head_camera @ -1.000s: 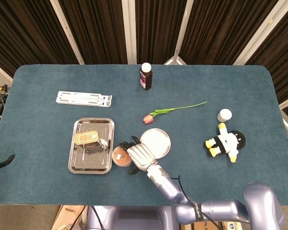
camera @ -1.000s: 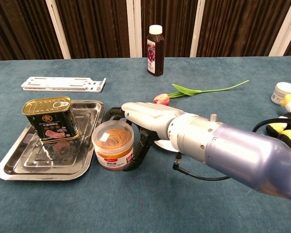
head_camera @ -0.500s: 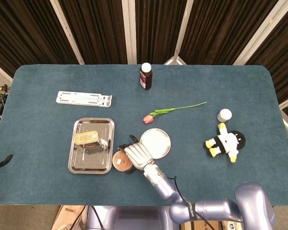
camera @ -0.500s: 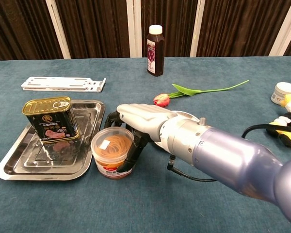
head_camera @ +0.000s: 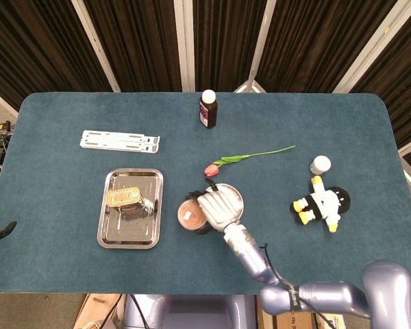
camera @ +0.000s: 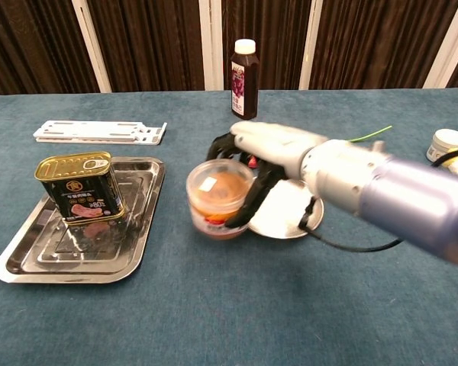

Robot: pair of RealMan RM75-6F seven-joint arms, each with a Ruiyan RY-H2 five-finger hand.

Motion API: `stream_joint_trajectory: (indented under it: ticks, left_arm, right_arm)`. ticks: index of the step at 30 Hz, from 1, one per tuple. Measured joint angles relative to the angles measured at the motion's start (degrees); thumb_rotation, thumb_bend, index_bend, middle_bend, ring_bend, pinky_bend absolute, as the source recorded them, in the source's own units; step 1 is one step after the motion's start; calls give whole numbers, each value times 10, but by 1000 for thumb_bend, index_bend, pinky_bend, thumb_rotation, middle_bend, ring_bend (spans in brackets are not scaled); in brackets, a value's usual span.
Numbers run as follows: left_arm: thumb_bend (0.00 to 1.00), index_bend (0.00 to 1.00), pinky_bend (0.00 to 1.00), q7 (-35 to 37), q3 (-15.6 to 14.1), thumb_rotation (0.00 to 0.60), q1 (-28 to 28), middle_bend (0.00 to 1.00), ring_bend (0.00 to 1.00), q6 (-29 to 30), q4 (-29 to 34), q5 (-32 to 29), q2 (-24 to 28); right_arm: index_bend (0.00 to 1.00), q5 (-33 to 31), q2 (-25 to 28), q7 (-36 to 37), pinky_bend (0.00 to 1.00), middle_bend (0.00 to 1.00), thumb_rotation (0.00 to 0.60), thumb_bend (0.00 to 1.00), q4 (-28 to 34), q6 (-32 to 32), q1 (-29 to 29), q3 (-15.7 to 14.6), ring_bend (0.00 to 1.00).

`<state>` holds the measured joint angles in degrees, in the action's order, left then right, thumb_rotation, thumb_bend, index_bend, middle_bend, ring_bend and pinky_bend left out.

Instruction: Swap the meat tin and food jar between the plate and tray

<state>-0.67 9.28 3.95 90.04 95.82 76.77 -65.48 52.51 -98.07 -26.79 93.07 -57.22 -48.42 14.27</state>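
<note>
The right hand (camera: 271, 156) grips the jar (camera: 217, 197), tilted just left of the plate (camera: 290, 217). Level it over the plate before lowering; the tin (camera: 80, 187) waits on the tray (camera: 141, 252).

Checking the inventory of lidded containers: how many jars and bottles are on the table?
3: a food jar held by the right hand beside the plate, a dark bottle at the back, a small white jar far right.

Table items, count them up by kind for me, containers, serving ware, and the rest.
Containers: 4 – meat tin, food jar, bottle, small white jar
Serving ware: 2 – tray, plate
Other: 3 – tulip, plush toy, white bracket
Total: 9
</note>
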Motion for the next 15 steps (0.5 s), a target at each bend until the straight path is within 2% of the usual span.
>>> stream_joint_trajectory:
  ticks: [6,10,12,15]
  left_arm:
    - [156,214,103,-14,-1,600,0,55,0,4,-1,3,-8]
    - [156,214,103,-24,-1,600,1,55,0,5,0,4,-12]
    - [156,214,103,-29,-1,600,1,55,0,5,0,3,-14]
    - [156,215,103,-34,0,600,2,55,0,5,-1,2,-17]
  right_arm:
    - [424,-5,57,29,0,428,600,86,5,20,18,-9,383]
    - [414,-6,71,49,0,419,600,86,-11,37,24,-16,365]
    - [385,-5,73,59,0,395,600,86,-22,44,26,-19,343]
    - [283,-3,74,68,0,308,600,86,-37,52,27,-23,262]
